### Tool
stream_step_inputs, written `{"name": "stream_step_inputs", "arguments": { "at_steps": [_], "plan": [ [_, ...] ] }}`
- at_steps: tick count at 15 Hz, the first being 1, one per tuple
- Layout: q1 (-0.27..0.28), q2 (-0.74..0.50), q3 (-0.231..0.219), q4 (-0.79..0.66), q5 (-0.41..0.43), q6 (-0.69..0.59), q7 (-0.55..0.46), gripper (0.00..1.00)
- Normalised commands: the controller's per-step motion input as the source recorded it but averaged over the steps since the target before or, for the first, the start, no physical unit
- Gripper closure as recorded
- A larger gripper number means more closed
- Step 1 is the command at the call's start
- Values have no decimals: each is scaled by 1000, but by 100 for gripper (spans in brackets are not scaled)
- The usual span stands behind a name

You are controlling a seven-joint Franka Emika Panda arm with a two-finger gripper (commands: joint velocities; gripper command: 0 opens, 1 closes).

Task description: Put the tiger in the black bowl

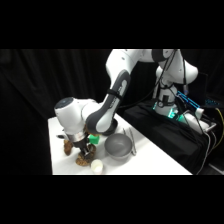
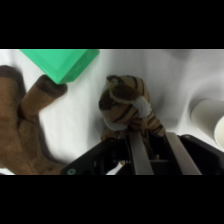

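My pincer (image 2: 150, 150) is down at the tiger (image 2: 125, 107), mid-frame in the wrist view; I cannot tell whether it grips. A brown plush animal (image 2: 22, 125) crowds the left, a green block (image 2: 62, 62) upper left, a white cup (image 2: 212, 125) right.

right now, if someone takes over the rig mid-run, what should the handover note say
Gripper: down at the tiger, fingers reaching its rear; whether they have closed on it cannot be told.
Tiger: on the white table, between the brown plush animal and a white cup, with a green block just beyond.
Black bowl: partly visible behind the arm, just beyond the grey bowl.
Done: approach to the tiger.
Left: confirm the grasp, lift, move to the black bowl, drop the tiger in.
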Motion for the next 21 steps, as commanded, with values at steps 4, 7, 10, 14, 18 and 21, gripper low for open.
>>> {"name": "stream_step_inputs", "arguments": {
  "at_steps": [4,7,10,14,18,21],
  "plan": [
    [-49,-230,-2,-26,-16,-227,0,94],
    [-39,-394,-20,-169,-44,-211,17,94],
    [-34,-471,-26,-333,-61,-146,36,94],
    [-60,-601,-13,-665,-54,28,20,94],
    [-58,-701,-10,-898,-58,207,-1,94],
    [-79,-655,-30,-839,-58,275,-33,94]
  ]
}}
